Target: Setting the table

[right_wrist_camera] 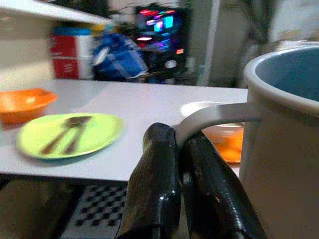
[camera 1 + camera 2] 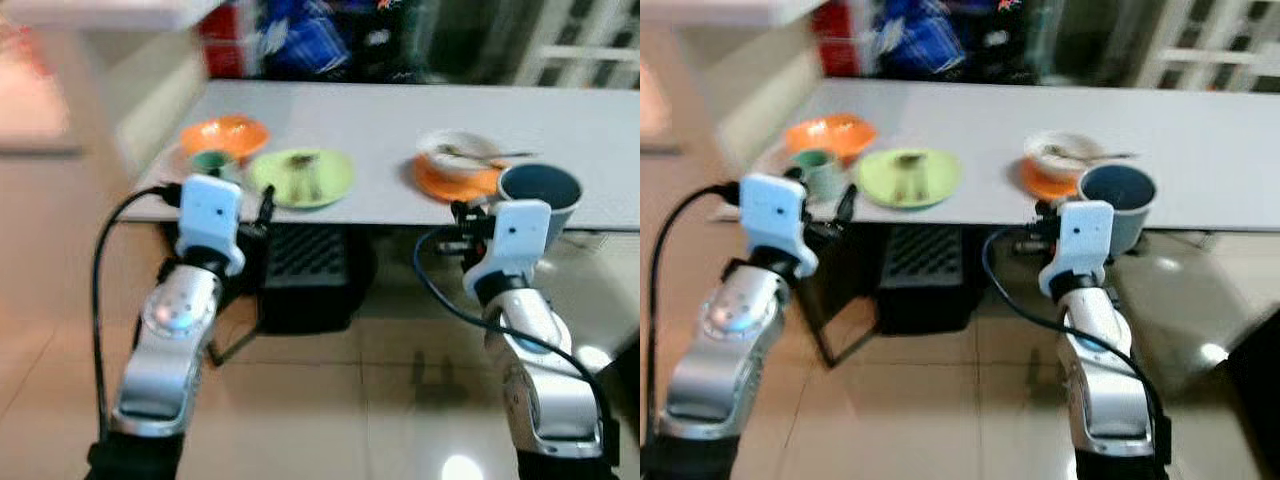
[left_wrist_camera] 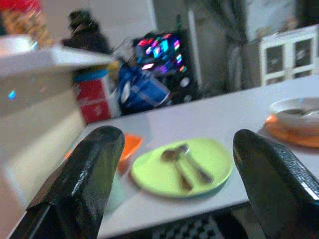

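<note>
A grey table carries an orange bowl, a small green cup, a green plate with a spoon and fork, and a white bowl on an orange plate. My right gripper is shut on the handle of a blue-lined mug, holding it upright at the table's front edge, just right of the orange plate. My left gripper stands open and holds nothing, just short of the front edge near the green cup and plate.
A black slatted crate sits on the tiled floor under the table. Behind the table are a red box and a blue bag. A white counter stands at the left, a white cabinet at the far right.
</note>
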You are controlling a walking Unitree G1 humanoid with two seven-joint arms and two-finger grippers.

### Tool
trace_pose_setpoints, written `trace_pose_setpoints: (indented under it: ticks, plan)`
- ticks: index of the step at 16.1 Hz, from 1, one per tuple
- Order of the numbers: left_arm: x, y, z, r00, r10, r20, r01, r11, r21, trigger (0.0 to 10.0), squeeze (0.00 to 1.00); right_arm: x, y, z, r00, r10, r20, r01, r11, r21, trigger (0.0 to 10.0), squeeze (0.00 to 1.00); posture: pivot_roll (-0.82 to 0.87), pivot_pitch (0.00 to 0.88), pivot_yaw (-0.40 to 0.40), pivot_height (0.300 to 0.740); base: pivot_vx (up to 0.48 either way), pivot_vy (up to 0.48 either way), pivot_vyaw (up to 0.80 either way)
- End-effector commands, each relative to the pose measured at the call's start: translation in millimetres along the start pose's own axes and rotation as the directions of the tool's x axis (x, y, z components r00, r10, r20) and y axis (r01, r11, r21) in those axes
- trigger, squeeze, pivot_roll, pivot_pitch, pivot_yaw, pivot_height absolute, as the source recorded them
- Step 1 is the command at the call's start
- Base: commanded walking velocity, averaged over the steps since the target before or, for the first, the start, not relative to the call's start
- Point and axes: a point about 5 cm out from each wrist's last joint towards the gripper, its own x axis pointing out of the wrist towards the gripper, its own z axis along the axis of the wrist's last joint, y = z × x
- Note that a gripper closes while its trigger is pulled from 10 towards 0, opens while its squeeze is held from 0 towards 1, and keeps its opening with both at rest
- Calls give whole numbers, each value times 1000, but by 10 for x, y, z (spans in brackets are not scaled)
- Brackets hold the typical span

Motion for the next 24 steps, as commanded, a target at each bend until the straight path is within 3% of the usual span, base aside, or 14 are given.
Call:
trace_pose_setpoints:
  ticks: [1,13,19,24]
  plan:
    - [8,-39,4,1000,-21,2,21,1000,-9,10000,0,8,-57,76,999,-19,28,19,1000,-2,10000,0,-7,0,-10,740,390,0,-800]
    - [6,-69,-24,999,-41,-1,41,999,-22,10000,0,9,-105,109,999,-33,38,33,999,-10,10000,0,-13,0,-12,740,393,0,0]
    - [6,-81,-23,999,-46,0,46,999,-23,10000,0,13,-120,128,998,-37,48,37,999,-8,10000,0,-15,0,-15,740,394,0,-658]
    - [12,-76,-14,999,-46,4,46,999,-24,10000,0,19,-126,138,998,-39,51,40,999,-10,10000,0,-17,0,-14,740,398,0,0]
